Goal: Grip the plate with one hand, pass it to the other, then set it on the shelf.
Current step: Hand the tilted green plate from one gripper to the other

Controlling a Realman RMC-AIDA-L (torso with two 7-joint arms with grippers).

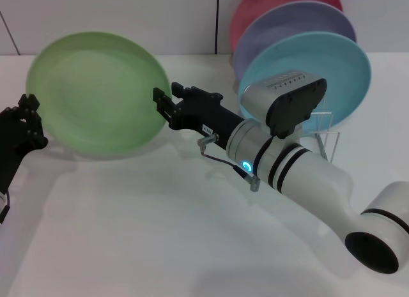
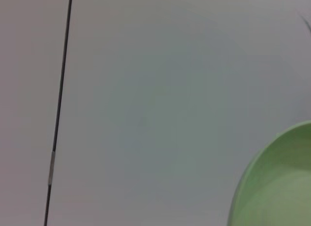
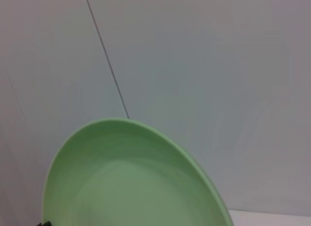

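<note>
The light green plate (image 1: 96, 92) is held upright above the white table, and it also shows in the left wrist view (image 2: 279, 184) and the right wrist view (image 3: 131, 182). My left gripper (image 1: 30, 123), black, is shut on the plate's left rim. My right gripper (image 1: 165, 105), on the white arm with the blue-lit ring, is at the plate's right rim with its jaws apart on either side of the edge. The chrome wire shelf (image 1: 327, 136) stands at the back right, behind my right arm.
A turquoise plate (image 1: 345, 60), a lavender plate (image 1: 287, 25) and a pink plate (image 1: 268, 3) stand upright in the shelf. My right arm (image 1: 300, 169) crosses the table in front of it. The white wall with a dark seam (image 2: 58, 119) is behind.
</note>
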